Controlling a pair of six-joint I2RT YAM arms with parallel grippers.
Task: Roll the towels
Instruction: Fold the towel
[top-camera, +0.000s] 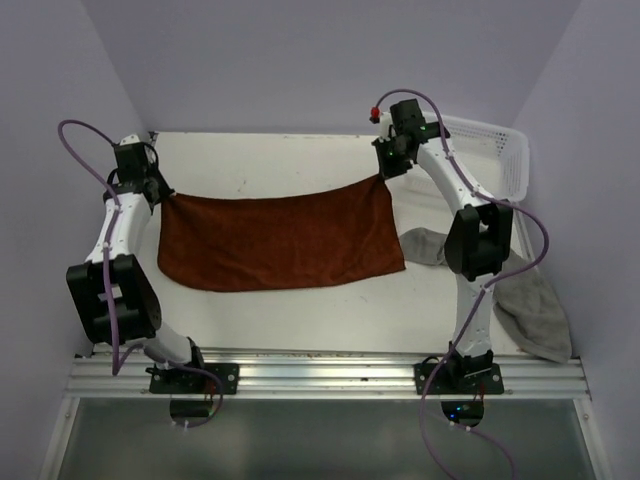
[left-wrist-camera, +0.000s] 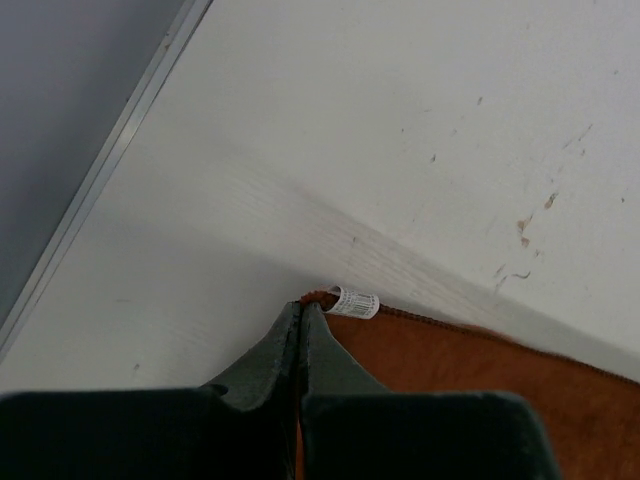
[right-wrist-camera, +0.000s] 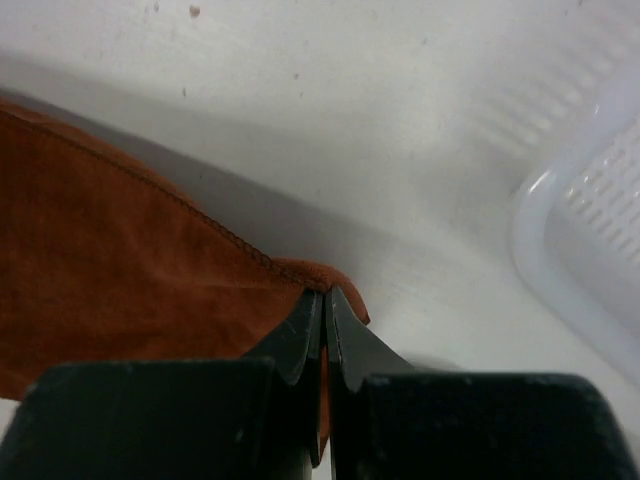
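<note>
My left pincer (left-wrist-camera: 302, 306) is pressed together on one far corner of the brown towel (top-camera: 280, 240), right at its white label (left-wrist-camera: 355, 301); my right pincer (right-wrist-camera: 325, 292) pinches the other far corner, and the cloth spans between them; the grey towel (top-camera: 535, 315) lies crumpled nearer to me than my right pincer, with the white basket (right-wrist-camera: 590, 250) near its right side.

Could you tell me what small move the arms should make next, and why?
Probably draw both far corners toward the near edge together: the left gripper and right gripper each pinch one corner of the rust-brown towel, which hangs spread between them.
</note>
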